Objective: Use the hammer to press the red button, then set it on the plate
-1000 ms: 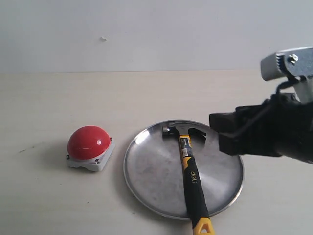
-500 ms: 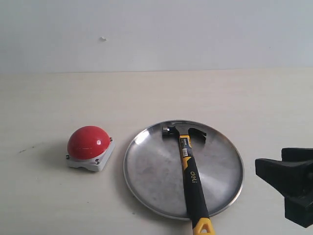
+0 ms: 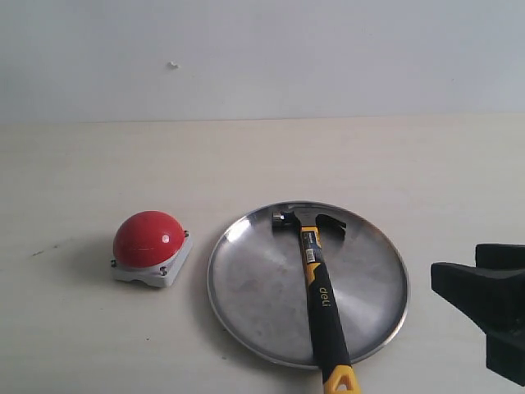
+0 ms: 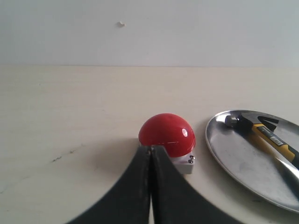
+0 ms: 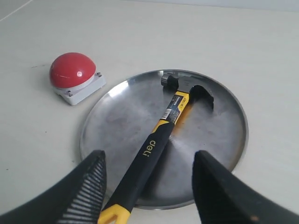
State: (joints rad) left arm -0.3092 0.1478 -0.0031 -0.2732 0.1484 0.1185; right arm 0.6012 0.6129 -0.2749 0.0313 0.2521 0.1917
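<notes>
The hammer [image 3: 318, 279] lies across the silver plate [image 3: 246, 295], steel head toward the far rim and yellow end past the near rim; it also shows as the hammer [image 5: 159, 140] on the plate [image 5: 112, 121] and the hammer [image 4: 261, 133] on the plate [image 4: 243, 158]. The red button [image 3: 148, 240] on its white base sits left of the plate, also seen as the red button [image 4: 167, 135] and the red button [image 5: 72, 70]. My right gripper [image 5: 149, 158] hangs open with the handle lying free below the gap; its fingers [image 3: 484, 300] show at the right edge. My left gripper [image 4: 150, 148] is shut and empty, high above the table and well back from the button.
A pale tabletop [image 3: 262, 156] carries everything, and a plain light wall [image 3: 262, 57] rises behind it. A faint dark scuff [image 3: 41, 250] marks the table left of the button.
The right arm has pulled back from over the plate toward the lower right edge of the exterior view. Hammer, plate and button have stayed where they were.
</notes>
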